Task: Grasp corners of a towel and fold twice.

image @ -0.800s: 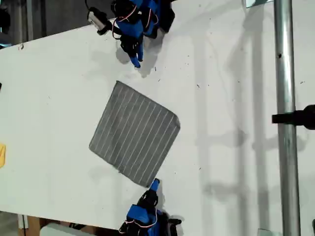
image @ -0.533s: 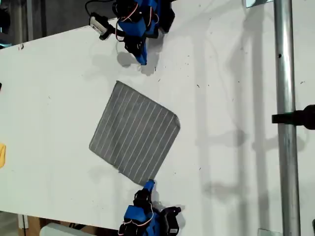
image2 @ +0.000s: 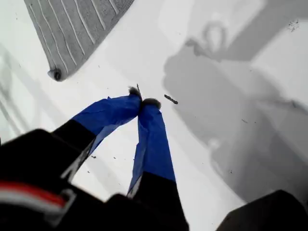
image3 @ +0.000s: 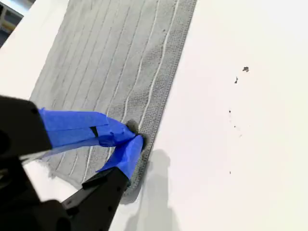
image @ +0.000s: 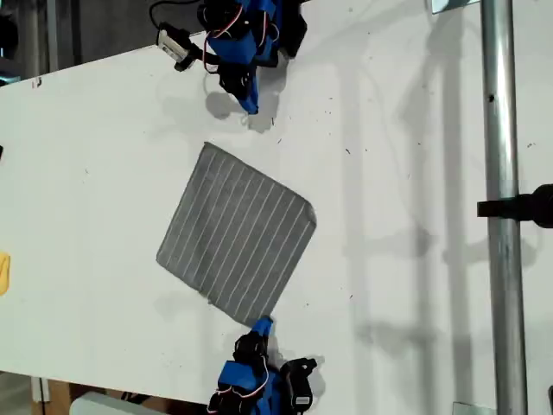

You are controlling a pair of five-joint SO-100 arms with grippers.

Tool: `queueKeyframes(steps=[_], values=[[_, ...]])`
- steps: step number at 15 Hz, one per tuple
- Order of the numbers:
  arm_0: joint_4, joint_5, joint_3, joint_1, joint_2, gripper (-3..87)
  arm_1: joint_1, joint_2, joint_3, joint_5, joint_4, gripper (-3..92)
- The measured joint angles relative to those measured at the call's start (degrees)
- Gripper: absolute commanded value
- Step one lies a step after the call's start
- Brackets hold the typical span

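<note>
Closing on thin grey white-striped towel [image3: 115,62] edge near corner, our second gripper [image3: 135,139] newly pinched; first gripper [image2: 144,102] shut, empty; fold unstarted.

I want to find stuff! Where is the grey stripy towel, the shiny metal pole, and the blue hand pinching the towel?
Thin grey striped towel [image: 238,233], exterior view, on its middle.
Shiny metal pole [image: 498,130], exterior view, on its upper shaft.
My second hand, blue-taped [image3: 135,138], second wrist view, between its fingertips at the towel's edge.
</note>
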Motion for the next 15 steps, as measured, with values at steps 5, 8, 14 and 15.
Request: queueKeyframes(steps=[5,8,14,15], values=[[1.0,-2.0,-3.8,-0.8,-0.1,-2.7,-4.8,-1.4,-3.6,-0.1,-0.1,-0.3],[6.1,-2.2,-15.8,-1.7,-6.7,-2.7,-6.2,-14.0,-12.4,-1.1,-2.2,-0.3],[16.9,6.7,-56.6,-5.4,-41.9,-2.7,-11.9,-53.1,-44.1,-6.4,-9.0,-0.3],[18.6,8.6,-62.8,-6.1,-47.4,-2.7,-12.7,-60.1,-51.4,-7.8,-8.3,-0.3]])
